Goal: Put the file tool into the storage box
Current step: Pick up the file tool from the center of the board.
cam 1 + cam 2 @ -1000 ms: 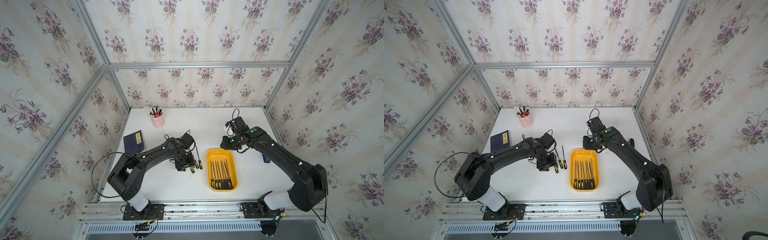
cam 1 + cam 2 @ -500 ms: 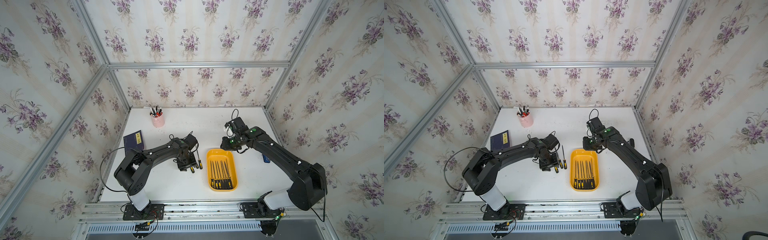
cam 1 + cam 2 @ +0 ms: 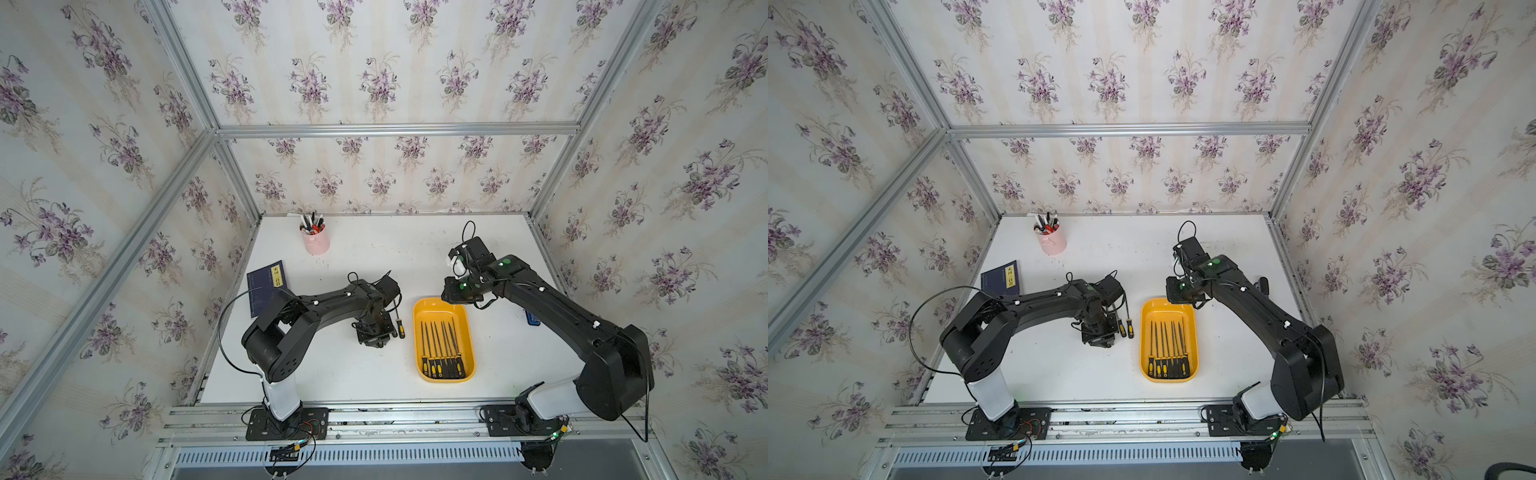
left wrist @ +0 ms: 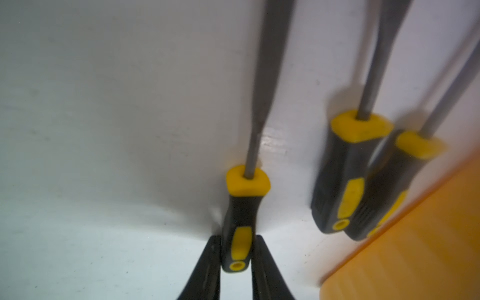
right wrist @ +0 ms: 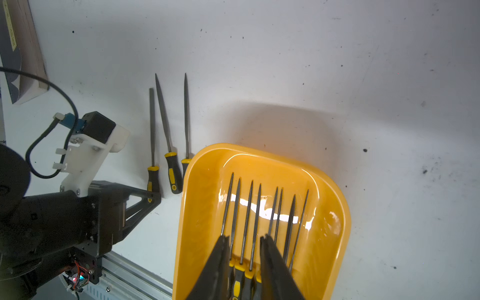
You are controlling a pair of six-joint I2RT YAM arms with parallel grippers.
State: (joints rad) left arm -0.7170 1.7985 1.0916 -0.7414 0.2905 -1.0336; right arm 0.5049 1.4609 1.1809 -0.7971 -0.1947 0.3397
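Reaching down to the white table (image 3: 353, 374), the left gripper (image 3: 374, 332) sits just left of the storage box (image 3: 438, 309) in both top views, its body hiding the file tool beneath it. Two spare files (image 3: 1126, 327) lie between gripper and box. The right gripper (image 3: 455, 291) hovers over the box's far end.

Seen from the left wrist, the left gripper's (image 4: 237, 239) two black fingers (image 4: 207, 265) press against both sides of the file tool (image 4: 246, 181), clamping the butt of its black-and-yellow handle. Its grey shaft runs away along the table. The spare files (image 4: 348, 168) lie alongside, nearer the orange box wall (image 4: 415, 233), and are somewhat blurred.

From the right wrist, the right gripper (image 5: 244, 237) has its jaws a little apart with nothing between them, above eight stored files (image 5: 257, 207) lined up inside the box. Outside it, the file tool (image 5: 152, 130) lies flat, farthest of the three from the rim (image 5: 259, 153), with its handle end caught in the left gripper's tips.
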